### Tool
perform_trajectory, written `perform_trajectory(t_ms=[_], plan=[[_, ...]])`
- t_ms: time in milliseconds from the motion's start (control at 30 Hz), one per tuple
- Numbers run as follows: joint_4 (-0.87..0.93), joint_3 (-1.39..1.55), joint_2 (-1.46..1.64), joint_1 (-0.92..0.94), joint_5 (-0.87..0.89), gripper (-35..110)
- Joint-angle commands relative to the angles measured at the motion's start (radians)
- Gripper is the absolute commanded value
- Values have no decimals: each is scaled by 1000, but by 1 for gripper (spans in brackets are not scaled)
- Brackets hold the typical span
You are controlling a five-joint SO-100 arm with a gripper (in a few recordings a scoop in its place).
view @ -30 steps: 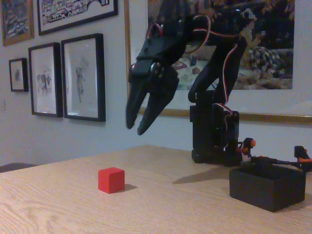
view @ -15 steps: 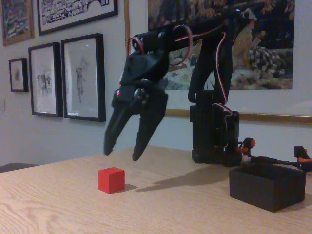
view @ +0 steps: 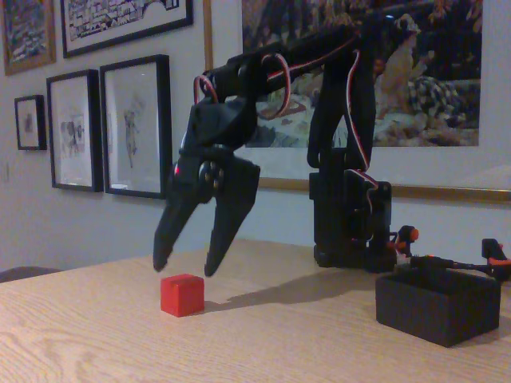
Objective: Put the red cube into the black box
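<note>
Hovering just above the cube (view: 181,294), the gripper (view: 185,266) is spreading its fingers wide and gripping nothing; their tips are hanging to either side of the cube's top. The cube is sitting on the table (view: 96,343), well apart from the box (view: 437,306) at the right of the fixed view. Lowering straight down should let both fingers straddle opposite faces before closing. Depth is proving hard to judge from this low angle, and the box's inside is staying hidden behind its near wall.
</note>
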Motion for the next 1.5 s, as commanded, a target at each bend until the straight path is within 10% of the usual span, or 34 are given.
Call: perform_trajectory(t_ms=[0,833,1033,1467], plan=[[-3,-31,-3,-6,-25,28],[-63,-31,-91,28,-14,6],[153,-58,179,52,49,5],[538,-78,719,652,374,-12]])
